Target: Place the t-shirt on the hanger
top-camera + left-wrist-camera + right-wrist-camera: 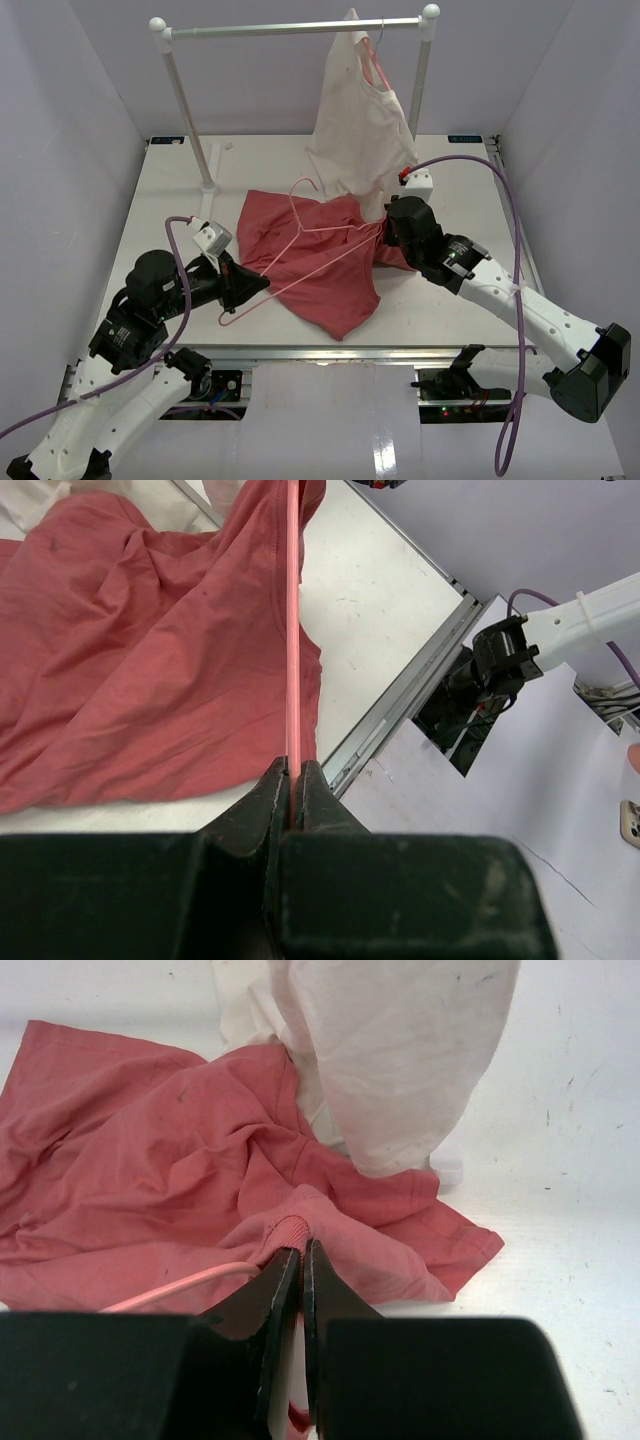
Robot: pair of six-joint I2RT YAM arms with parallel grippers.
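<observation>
The salmon t-shirt [320, 270] lies crumpled in the middle of the table, also seen in the left wrist view [130, 650] and the right wrist view [130, 1160]. The pink wire hanger [297, 210] is held in the air above it, hook toward the back. My left gripper [252, 286] is shut on the hanger's wire near its near-left corner; the wire [293, 630] runs straight away from the jaws [293, 770]. My right gripper [386, 236] is shut on the t-shirt's ribbed collar [292, 1228], at the shirt's right side. One hanger arm [180, 1285] reaches toward that collar.
A white clothes rack [300, 28] stands at the back, its posts on the table [470, 250]. A cream garment [355, 110] hangs from it on another pink hanger, its hem touching the t-shirt [400, 1060]. The table's near edge [390, 720] is close to the left gripper.
</observation>
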